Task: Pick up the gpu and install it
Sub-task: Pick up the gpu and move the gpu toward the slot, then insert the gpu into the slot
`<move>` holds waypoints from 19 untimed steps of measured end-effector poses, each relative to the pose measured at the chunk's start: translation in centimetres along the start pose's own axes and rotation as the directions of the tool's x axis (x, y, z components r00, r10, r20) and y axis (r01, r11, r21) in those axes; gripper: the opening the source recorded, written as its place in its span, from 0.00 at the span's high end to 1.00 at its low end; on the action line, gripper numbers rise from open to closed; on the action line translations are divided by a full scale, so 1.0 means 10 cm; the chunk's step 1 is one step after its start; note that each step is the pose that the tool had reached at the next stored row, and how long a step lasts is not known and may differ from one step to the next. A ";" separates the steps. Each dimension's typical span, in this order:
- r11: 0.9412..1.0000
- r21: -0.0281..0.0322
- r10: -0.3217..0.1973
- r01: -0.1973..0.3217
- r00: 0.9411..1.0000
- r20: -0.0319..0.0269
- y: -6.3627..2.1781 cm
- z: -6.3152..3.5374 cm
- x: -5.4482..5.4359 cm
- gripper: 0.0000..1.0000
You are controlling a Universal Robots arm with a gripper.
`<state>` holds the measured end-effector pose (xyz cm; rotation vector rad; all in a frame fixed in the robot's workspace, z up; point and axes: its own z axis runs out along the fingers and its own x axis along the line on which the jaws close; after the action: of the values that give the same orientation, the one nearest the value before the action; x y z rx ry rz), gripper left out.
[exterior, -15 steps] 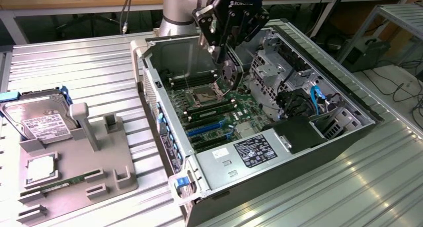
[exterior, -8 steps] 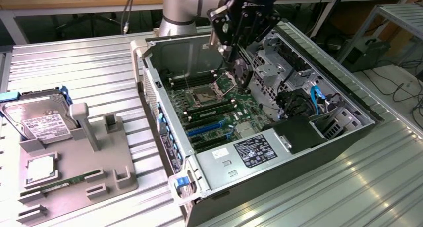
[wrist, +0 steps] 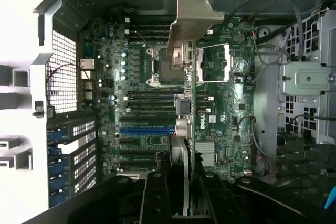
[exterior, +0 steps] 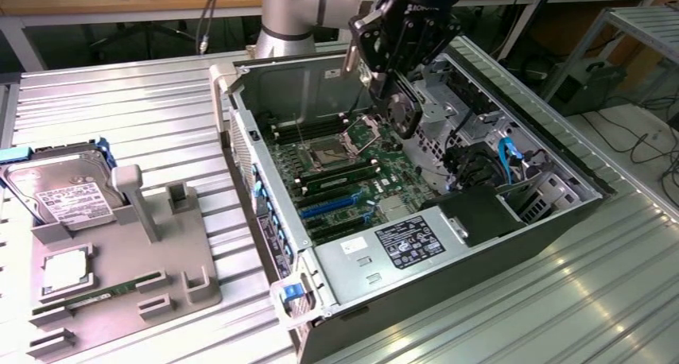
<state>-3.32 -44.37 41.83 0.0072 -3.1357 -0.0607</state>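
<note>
My gripper (exterior: 390, 86) is shut on the gpu (exterior: 401, 114) and holds it in the air above the open computer case (exterior: 238, 133). The card hangs edge-down with its round black fan facing the exterior view's left and front. In the wrist view the gpu (wrist: 190, 124) appears edge-on between my fingers (wrist: 157, 198), and its silver end bracket (wrist: 191, 19) looms large at the top. Below it lies the green motherboard (wrist: 142, 103) with a blue expansion slot (wrist: 146, 128). The card sits above the processor socket area, apart from the board.
A grey fixture plate (exterior: 117, 292) lies at the exterior view's left, carrying a silver hard drive (exterior: 64, 193), a processor chip (exterior: 66, 270) and a green memory stick (exterior: 101, 292). Inside the case are a power supply (exterior: 409, 241), cables (exterior: 507, 153) and drive cages (wrist: 307, 77).
</note>
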 end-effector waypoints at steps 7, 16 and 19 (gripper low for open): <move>1.000 0.000 -0.010 0.010 1.000 0.000 0.000 0.001 -0.02 0.73; 1.000 0.000 -0.010 0.010 1.000 0.000 0.000 0.001 -0.02 0.73; 1.000 0.000 -0.010 0.010 1.000 0.000 0.000 0.001 -0.02 0.73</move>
<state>-3.09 -44.37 41.82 0.0231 -3.1353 -0.0605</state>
